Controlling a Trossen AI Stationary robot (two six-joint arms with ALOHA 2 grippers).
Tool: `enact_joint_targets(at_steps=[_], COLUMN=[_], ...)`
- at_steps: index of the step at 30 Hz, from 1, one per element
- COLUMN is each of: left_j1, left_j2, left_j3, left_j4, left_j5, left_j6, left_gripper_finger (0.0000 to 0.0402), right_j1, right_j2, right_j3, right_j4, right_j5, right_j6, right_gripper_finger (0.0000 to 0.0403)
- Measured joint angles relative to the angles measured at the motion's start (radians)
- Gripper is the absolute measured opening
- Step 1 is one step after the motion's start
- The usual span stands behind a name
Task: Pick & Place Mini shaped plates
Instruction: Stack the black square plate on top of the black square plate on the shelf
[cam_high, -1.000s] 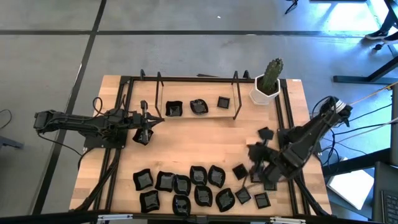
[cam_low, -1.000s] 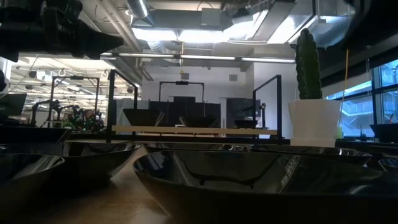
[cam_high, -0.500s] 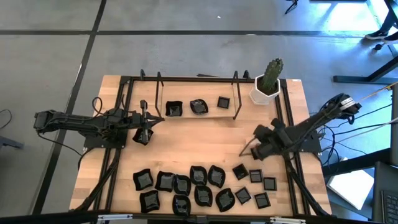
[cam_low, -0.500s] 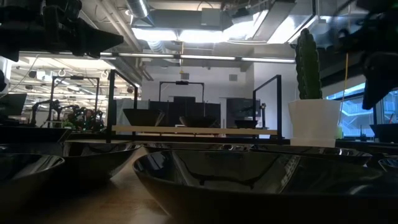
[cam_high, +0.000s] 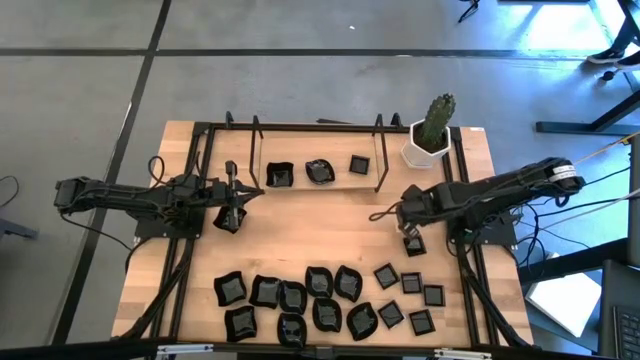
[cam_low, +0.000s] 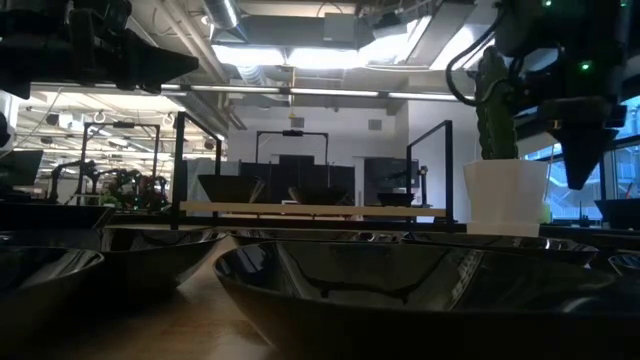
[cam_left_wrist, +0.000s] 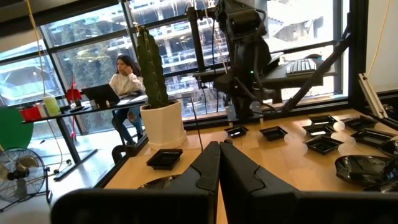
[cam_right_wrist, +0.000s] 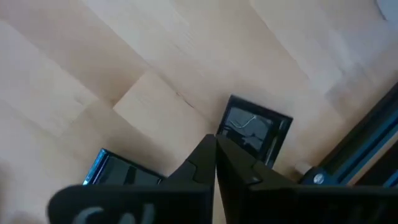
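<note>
Several mini shaped plates, tiny glossy black dishes, lie in a cluster (cam_high: 310, 300) along the table's near edge. Three more sit on a raised wooden shelf (cam_high: 318, 172) at the far side. My right gripper (cam_high: 408, 224) is shut and points down, hanging just above the wood. One small square plate (cam_right_wrist: 255, 127) lies flat just beyond its fingertips (cam_right_wrist: 214, 149), another (cam_right_wrist: 118, 171) to the side. In the low view the right gripper (cam_low: 578, 180) hangs to the right of the cactus pot. My left gripper (cam_high: 232, 207) waits shut at the table's left, above the wood.
A white hexagonal pot with a green cactus (cam_high: 430, 135) stands at the far right corner, close behind the right arm. A black wire rack (cam_high: 250, 150) frames the shelf. Black rails (cam_high: 465, 260) run along both table sides. Bare wood (cam_high: 320, 230) lies between shelf and cluster.
My right arm has swung from the near right corner toward the far edge and a little to the left, stretching out level over the right rail, so the gripper now hangs near the small square plate. The left arm has kept still.
</note>
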Motion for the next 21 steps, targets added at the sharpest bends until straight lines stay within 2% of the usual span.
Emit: enact_joint_targets(at_steps=[8, 17, 21], left_j1=[0.0, 0.0, 0.0], left_j2=[0.0, 0.0, 0.0], left_j3=[0.0, 0.0, 0.0], left_j4=[0.0, -0.001, -0.001], left_j5=[0.001, 0.001, 0.001], left_j6=[0.0, 0.0, -0.003], left_gripper_finger=[0.0006, 0.0006, 0.0006], right_j1=[-0.033, -0.045, -0.044], right_j2=[0.0, 0.001, 0.001], right_j3=[0.001, 0.001, 0.001], right_j4=[0.061, 0.034, 0.011], right_j5=[-0.006, -0.013, -0.013], right_j6=[-0.059, 0.012, 0.056], right_gripper_finger=[0.0054, 0.0167, 0.0196])
